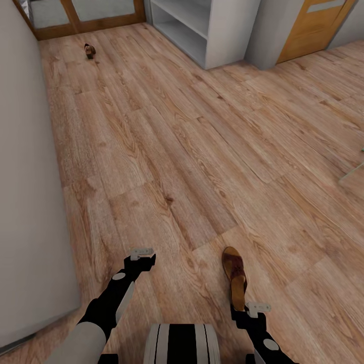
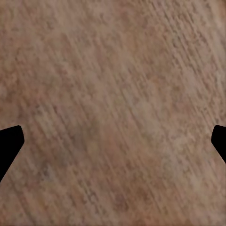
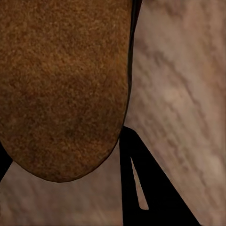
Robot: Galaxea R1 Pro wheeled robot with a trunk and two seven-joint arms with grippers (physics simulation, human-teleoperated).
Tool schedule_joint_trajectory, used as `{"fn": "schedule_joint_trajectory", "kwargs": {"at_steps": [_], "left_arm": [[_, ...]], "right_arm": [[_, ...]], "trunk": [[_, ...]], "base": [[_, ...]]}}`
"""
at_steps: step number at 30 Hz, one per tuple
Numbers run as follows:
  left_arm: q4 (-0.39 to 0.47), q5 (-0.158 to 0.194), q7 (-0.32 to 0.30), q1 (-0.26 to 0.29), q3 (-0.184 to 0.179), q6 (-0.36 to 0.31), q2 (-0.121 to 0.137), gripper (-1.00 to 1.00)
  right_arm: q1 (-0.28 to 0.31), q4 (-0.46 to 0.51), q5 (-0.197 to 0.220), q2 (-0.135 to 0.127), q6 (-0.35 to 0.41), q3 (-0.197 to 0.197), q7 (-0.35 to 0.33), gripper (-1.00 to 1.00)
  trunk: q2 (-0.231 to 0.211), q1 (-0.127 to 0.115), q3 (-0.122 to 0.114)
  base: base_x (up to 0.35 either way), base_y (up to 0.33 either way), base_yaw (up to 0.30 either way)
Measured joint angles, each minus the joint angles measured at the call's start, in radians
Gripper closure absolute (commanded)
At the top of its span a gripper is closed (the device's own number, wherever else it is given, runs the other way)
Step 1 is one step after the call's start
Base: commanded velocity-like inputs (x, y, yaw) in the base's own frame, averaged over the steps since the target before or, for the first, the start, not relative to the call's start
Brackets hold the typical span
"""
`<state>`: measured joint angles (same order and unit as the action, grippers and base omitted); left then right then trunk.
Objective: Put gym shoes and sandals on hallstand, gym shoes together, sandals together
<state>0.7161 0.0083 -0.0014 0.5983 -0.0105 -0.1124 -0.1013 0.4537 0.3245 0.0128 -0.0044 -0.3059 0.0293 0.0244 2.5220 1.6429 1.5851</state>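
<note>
**Near sandal is held in the right gripper, by its heel**

The corridor floor (image 1: 192, 151) runs away in light wood planks, with a pale wall along the left and the hallstand (image 1: 202, 30) standing at the far end, right of centre, its open shelves facing into the corridor. Above the near floor, right of centre, one brown sandal (image 1: 235, 278) is held with its long axis running near to far, its narrow heel end toward the robot and its broader strap end farther away. The right gripper (image 1: 258, 307) sits at that heel end, holding it; in the right wrist view the tan insole (image 3: 66, 84) looms close against one dark finger (image 3: 146, 188), and the jaws are closed around the heel. The left gripper (image 1: 142, 252) hangs over bare planks well to the left of the sandal, its fingers (image 2: 9, 143) spread wide with nothing between them. A second sandal (image 1: 90, 50) lies far off near the left wall, by the wooden door frame. The right arm is plainly the nearer one, and my judgement is that the grasp is already closed across the heel, square to the long axis
</note>
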Motion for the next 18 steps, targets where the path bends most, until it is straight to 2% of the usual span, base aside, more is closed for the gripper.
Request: {"fn": "schedule_joint_trajectory", "kwargs": {"at_steps": [5,18], "left_arm": [[0.0,0.0,0.0,0.0,0.0,0.0,0.0,-1.0],[0.0,0.0,0.0,0.0,0.0,0.0,0.0,-1.0]], "right_arm": [[0.0,0.0,0.001,0.0,0.0,0.0,0.0,1.0],[0.0,0.0,0.001,0.0,0.0,0.0,0.0,1.0]], "trunk": [[0.0,0.0,0.0],[-0.003,-0.006,-0.05]], "base": [[0.0,0.0,0.0],[0.0,0.0,0.0]]}}
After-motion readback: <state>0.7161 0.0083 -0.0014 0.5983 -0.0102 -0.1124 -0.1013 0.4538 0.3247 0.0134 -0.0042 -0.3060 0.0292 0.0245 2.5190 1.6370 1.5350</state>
